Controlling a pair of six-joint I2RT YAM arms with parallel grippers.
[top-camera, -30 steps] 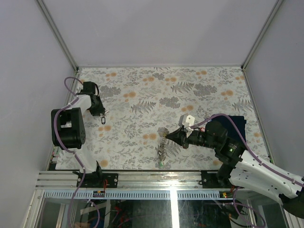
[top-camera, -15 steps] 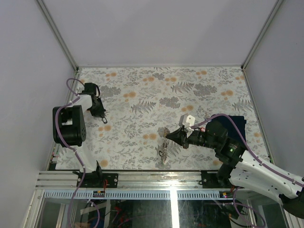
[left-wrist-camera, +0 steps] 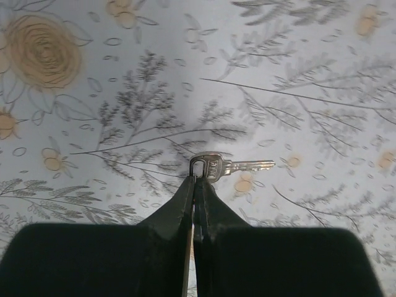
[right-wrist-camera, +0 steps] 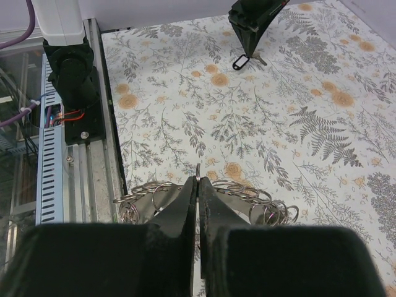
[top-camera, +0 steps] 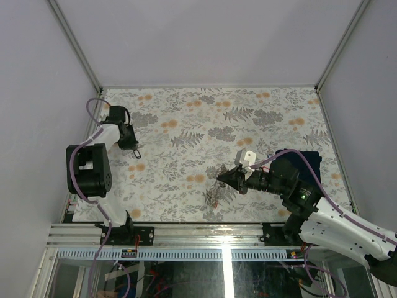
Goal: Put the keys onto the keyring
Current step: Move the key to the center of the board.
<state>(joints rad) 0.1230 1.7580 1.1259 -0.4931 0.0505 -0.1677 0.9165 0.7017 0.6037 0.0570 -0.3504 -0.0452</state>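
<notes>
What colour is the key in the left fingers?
The key is plain silver, seen best in the left wrist view.

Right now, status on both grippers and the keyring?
Left gripper shut on one key, far from the keyring. Right gripper shut on the keyring. Only patterned tablecloth between them.

The key (left-wrist-camera: pixel 232 166) sits at the far left of the table (top-camera: pixel 186 112), in the left hand (top-camera: pixel 133 148). The keyring (top-camera: pixel 213 194) is at the near middle, in the right hand (top-camera: pixel 219 180).
</notes>
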